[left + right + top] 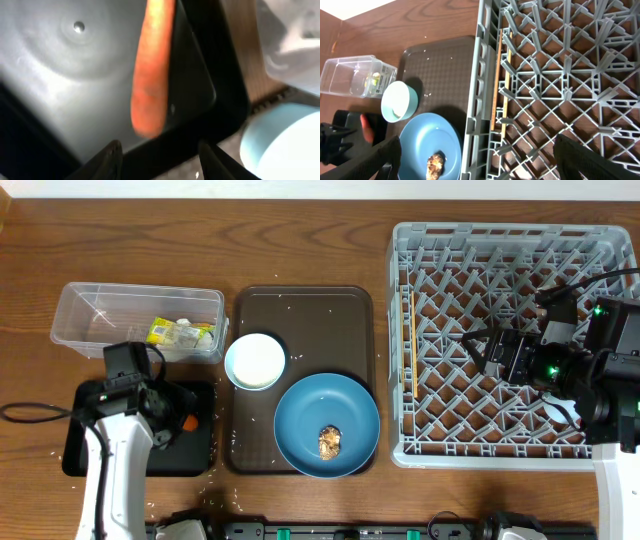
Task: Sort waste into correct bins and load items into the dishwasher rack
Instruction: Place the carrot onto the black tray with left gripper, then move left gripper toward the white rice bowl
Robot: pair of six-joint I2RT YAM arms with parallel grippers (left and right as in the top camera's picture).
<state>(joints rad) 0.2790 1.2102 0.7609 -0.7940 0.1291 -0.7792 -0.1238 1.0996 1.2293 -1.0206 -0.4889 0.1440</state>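
Waste sorting: carrot [150, 70] lies in black tray [60, 75]; left fingers [107, 160] apart, not gripping; right fingers [385, 157] apart above rack [482, 60]. Next, likely: left fingers close on carrot.

Status: left arm [108, 465] reaches in from front-left, left claw [160, 162] open, nothing between fingers. On the far side, right arm [612, 380], right claw [480, 160] wide open, empty. 2 arms well apart.
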